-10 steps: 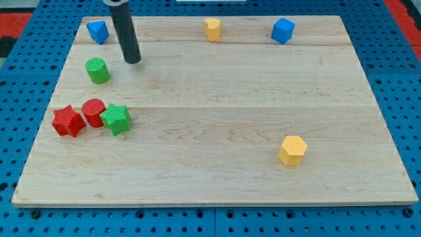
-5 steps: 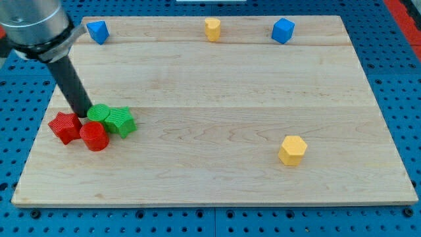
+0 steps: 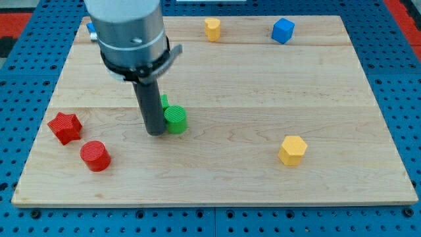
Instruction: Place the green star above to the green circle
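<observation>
The green circle (image 3: pixel 175 120) lies left of the board's middle. My tip (image 3: pixel 155 132) rests on the board right against its left side. The green star (image 3: pixel 163 102) shows only as a small green sliver just above the circle and behind the rod; most of it is hidden. The rod and the grey arm body (image 3: pixel 129 33) rise from the tip toward the view's top left.
A red star (image 3: pixel 64 126) and a red circle (image 3: pixel 96 155) lie at the lower left. A yellow block (image 3: pixel 293 149) sits at the lower right. Along the top edge are a yellow block (image 3: pixel 212 28), a blue cube (image 3: pixel 283 30) and a blue block (image 3: pixel 90 28) mostly hidden by the arm.
My tip has swept right from the left cluster. The green circle and green star have moved right with it. The red star and red circle stay at the left.
</observation>
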